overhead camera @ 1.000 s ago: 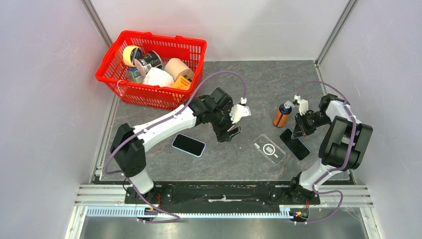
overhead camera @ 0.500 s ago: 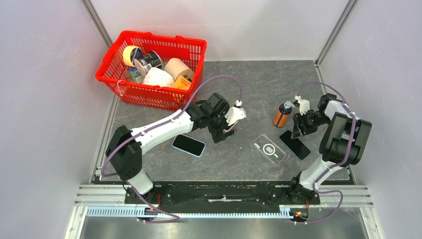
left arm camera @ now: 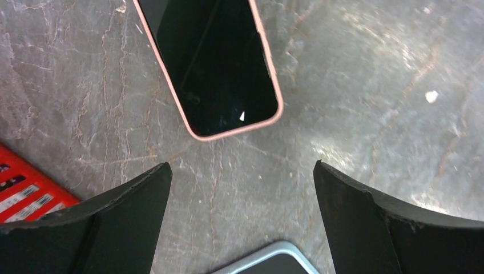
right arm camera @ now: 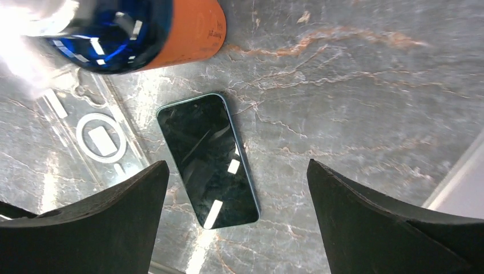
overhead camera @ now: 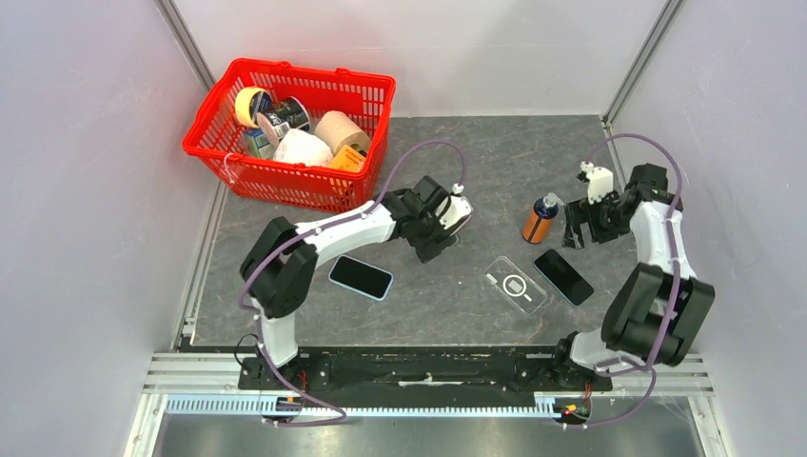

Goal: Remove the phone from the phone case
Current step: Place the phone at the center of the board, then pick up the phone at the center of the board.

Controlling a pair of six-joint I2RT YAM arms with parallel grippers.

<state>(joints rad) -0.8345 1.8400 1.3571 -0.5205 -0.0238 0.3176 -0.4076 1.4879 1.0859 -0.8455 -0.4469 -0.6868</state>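
Observation:
The phone point(overhead camera: 563, 276), bare and dark-screened, lies flat on the grey table just right of the empty clear phone case point(overhead camera: 515, 285). In the right wrist view the phone point(right arm camera: 208, 160) lies under and ahead of my right gripper point(right arm camera: 238, 163), with the case point(right arm camera: 97, 137) on the left. My right gripper point(overhead camera: 580, 227) hangs open above the phone's far end and holds nothing. At mid-table my left gripper point(overhead camera: 440, 233) is open and empty. In its wrist view my left gripper point(left arm camera: 242, 164) has a pink-rimmed phone point(left arm camera: 211, 63) ahead of it. The arm hides that phone from above.
An orange bottle with a blue cap point(overhead camera: 539, 221) stands left of the right gripper, close to the bottle point(right arm camera: 188, 28) in that wrist view. A light-blue-rimmed phone point(overhead camera: 362, 277) lies left of centre. A red basket point(overhead camera: 285, 183) of goods stands far left. Walls flank the table.
My right gripper has opened, let go of the phone and moved up and toward the far side of the table. The left arm has folded back a little toward the basket, its gripper still open.

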